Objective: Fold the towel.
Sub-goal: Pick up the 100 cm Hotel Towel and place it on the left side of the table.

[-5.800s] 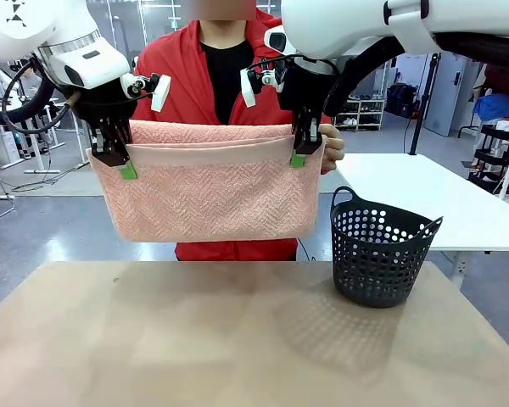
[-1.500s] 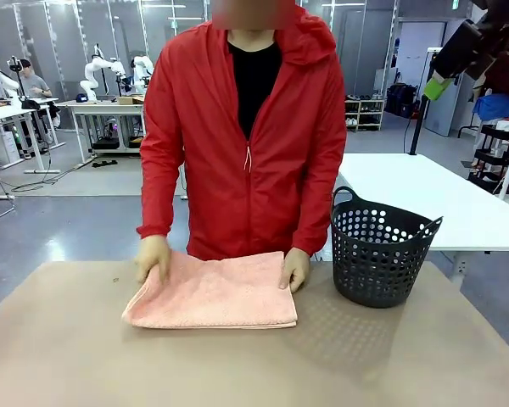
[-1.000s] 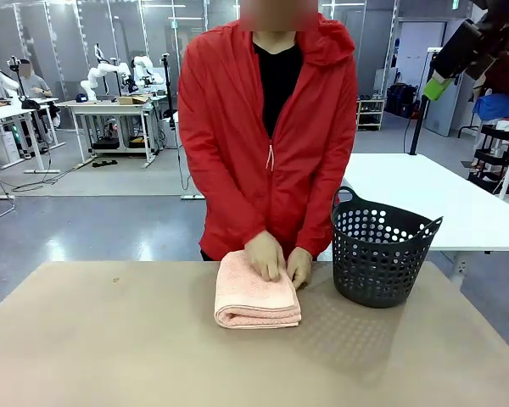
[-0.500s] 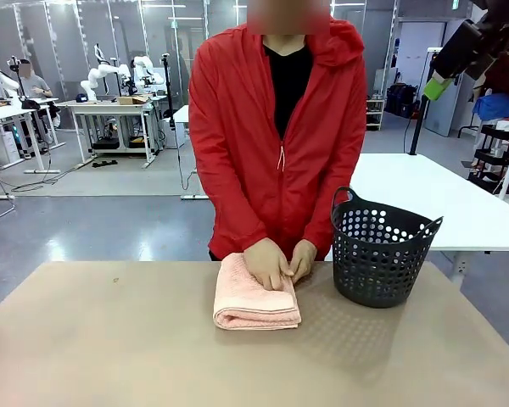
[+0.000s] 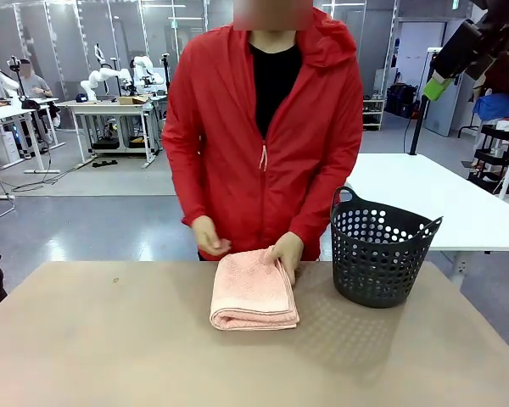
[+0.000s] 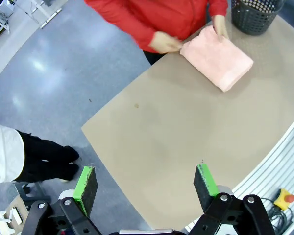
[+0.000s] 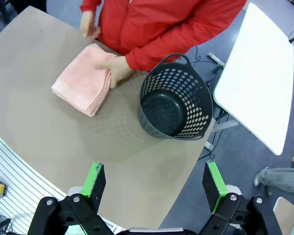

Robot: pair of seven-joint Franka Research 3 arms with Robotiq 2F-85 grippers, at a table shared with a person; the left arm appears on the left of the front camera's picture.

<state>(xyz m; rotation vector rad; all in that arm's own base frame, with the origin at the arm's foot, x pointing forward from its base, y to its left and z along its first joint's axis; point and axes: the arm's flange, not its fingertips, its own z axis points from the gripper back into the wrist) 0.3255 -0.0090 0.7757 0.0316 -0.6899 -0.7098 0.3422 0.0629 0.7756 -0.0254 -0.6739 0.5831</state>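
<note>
**Folded towel on the tabletop, both robot hands raised and apart**

At the left of the front view, the tan tabletop (image 5: pixel 93 339) lies bare. The left hand (image 6: pixel 144 183) hangs high above that side of the tabletop, its two green pads (image 6: pixel 86 183) spread wide with nothing between them.

Near the middle, toward the far edge, the pink towel (image 5: pixel 253 291) lies folded into a compact, thick rectangle, flat on the tabletop, its rounded fold facing the robot. A person in a red jacket (image 5: pixel 267 127) stands just behind it. One of the person's hands (image 5: pixel 210 236) is lifted off the towel, fingers curled, just above its far left corner. The other one (image 5: pixel 287 250) rests on the towel's far right corner, gripping its edge.

To the right of the towel, near but apart from it, stands a black basket (image 5: pixel 377 254), upright on the tabletop; the right wrist view shows no contents in it. The right hand (image 7: pixel 154 186) hangs high over this side, its green pads likewise wide apart and holding nothing. Beyond the basket stands a white table (image 5: pixel 424 199).
</note>
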